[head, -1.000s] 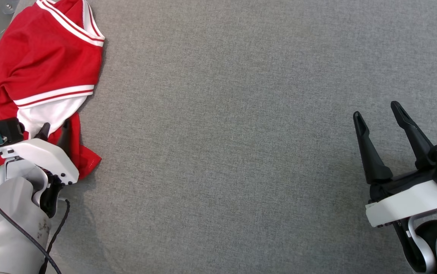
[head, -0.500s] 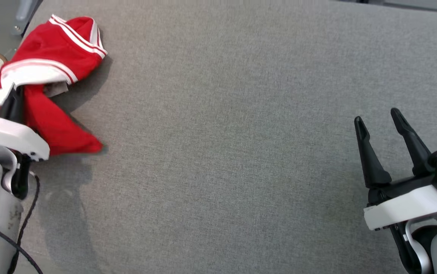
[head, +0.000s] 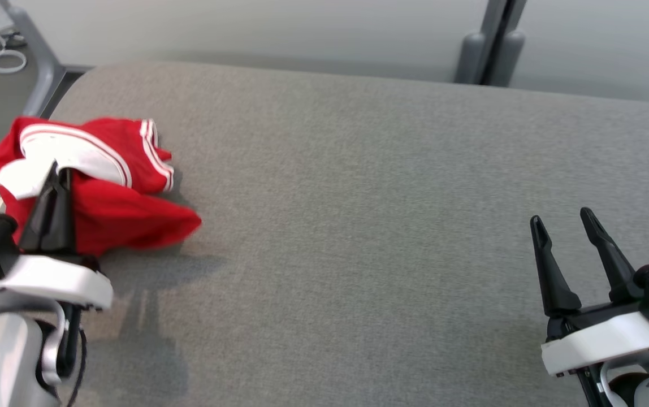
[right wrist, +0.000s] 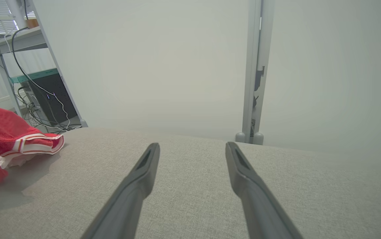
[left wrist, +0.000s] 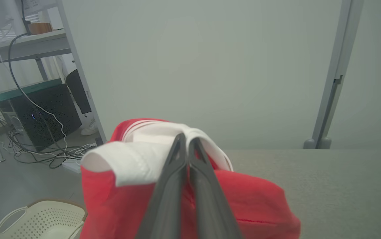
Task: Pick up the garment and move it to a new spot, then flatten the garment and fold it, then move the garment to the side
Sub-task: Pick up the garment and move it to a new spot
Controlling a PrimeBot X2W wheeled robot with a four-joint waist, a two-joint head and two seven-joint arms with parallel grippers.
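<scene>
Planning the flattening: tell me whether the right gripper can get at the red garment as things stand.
Likely yes, with a long reach: the open right gripper has bare table between it and the garment, which is at the far left, pinched in the left gripper.

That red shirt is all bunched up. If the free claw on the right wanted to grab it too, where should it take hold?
Probably the striped edge of the garment, approached from the right, low over the table. It juts out as a loose edge toward the open right gripper, apart from the white band the left gripper pinches.
</scene>
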